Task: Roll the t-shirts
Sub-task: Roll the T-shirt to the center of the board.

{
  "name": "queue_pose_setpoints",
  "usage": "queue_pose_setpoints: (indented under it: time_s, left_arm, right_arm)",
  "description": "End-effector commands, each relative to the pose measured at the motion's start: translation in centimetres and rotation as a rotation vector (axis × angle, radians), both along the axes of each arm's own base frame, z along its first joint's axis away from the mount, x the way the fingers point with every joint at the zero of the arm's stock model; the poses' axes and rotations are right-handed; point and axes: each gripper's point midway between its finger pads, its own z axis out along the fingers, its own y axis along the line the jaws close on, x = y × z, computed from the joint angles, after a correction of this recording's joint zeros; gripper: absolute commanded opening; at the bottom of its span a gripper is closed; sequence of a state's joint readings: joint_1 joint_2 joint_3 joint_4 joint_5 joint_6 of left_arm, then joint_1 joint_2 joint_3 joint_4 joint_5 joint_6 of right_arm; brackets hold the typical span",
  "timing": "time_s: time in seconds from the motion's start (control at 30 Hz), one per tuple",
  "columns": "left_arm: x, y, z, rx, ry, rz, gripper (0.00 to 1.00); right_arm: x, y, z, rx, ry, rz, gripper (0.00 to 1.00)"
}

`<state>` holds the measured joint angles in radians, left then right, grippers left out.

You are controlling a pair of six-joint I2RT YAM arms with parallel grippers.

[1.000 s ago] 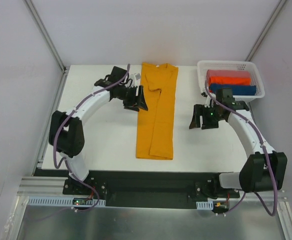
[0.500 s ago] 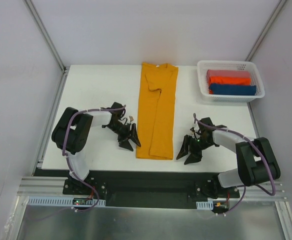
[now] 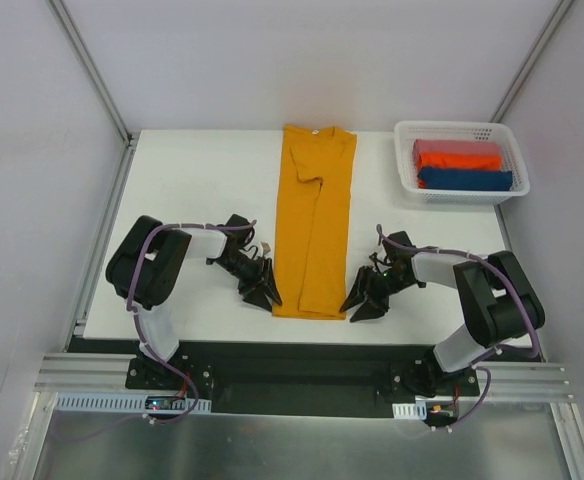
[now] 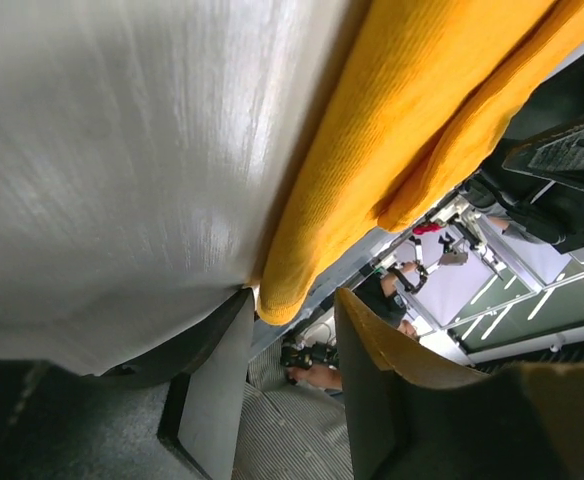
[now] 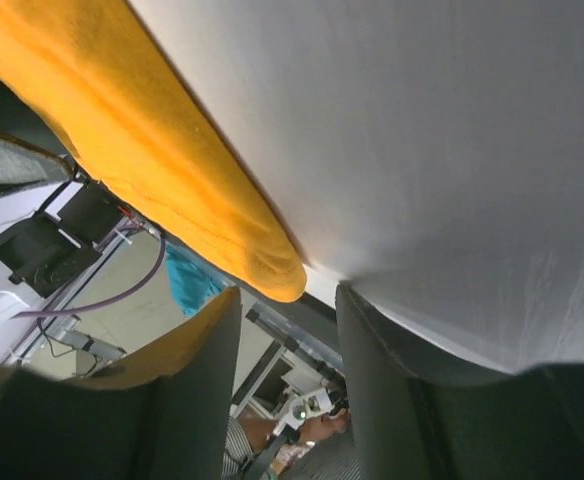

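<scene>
Two arms worked over one white surface (image 3: 192,170). The left arm (image 3: 187,240) lay low, reaching toward 3 o'clock. The left jaws stood released and parted beside the 7 o'clock corner of the t-shirt (image 3: 314,220). In the left wrist view that hem corner sat just at the mouth of the gap, unpinched.

The single mustard-yellow t-shirt lay flat mid-surface, folded into a narrow strip. Its long axis ran 12 to 6 o'clock, with the collar pointing to 12 and the hem at 6, near the surface's near edge.

The right arm (image 3: 442,265) reached toward 9 o'clock. The right jaws were likewise apart at the 5 o'clock hem corner, the cloth at their mouth but ungripped.

One white basket (image 3: 459,126) stood at the surface's 2 o'clock corner, well apart from the t-shirt. It held rolled cloths in pinkish red, orange and blue, though whether there were two or three could not be told.
</scene>
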<state>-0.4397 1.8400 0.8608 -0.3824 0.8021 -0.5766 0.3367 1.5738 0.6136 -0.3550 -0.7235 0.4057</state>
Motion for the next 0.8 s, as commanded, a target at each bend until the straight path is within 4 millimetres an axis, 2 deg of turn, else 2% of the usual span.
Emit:
queue_pose_setpoints:
  time_s: [0.0, 0.23, 0.4, 0.43, 0.47, 0.53, 0.57, 0.77]
  left_arm:
    - [-1.3, 2.1, -4.0, 0.183, 0.03, -0.017, 0.37]
    - [-1.4, 2.0, -4.0, 0.171, 0.03, -0.028, 0.26]
    - [-1.5, 2.0, -3.8, 0.163, 0.024, -0.033, 0.26]
    - [-1.5, 2.1, -3.8, 0.164, 0.022, -0.035, 0.24]
    - [-1.5, 2.0, -3.8, 0.16, 0.022, -0.035, 0.09]
    - [-1.1, 1.7, -3.4, 0.141, 0.009, -0.041, 0.0]
    - [-0.9, 1.5, -3.1, 0.128, -0.004, -0.043, 0.0]
    - [0.8, 0.2, -0.5, 0.039, -0.095, -0.057, 0.0]
  right_arm:
    - [0.7, -1.7, -3.4, -0.168, -0.045, 0.0, 0.44]
    - [0.9, -1.5, -4.0, -0.187, -0.048, 0.009, 0.41]
    - [1.0, -0.9, -4.0, -0.172, -0.067, 0.023, 0.32]
    - [1.0, -0.8, -3.9, -0.168, -0.073, 0.027, 0.3]
    - [1.0, -0.7, -3.9, -0.163, -0.077, 0.033, 0.28]
    - [1.2, -0.4, -3.6, -0.141, -0.097, 0.05, 0.13]
    - [1.4, -0.3, -3.2, -0.133, -0.111, 0.057, 0.02]
    - [0.8, -0.6, -0.3, -0.097, -0.147, 0.11, 0.01]
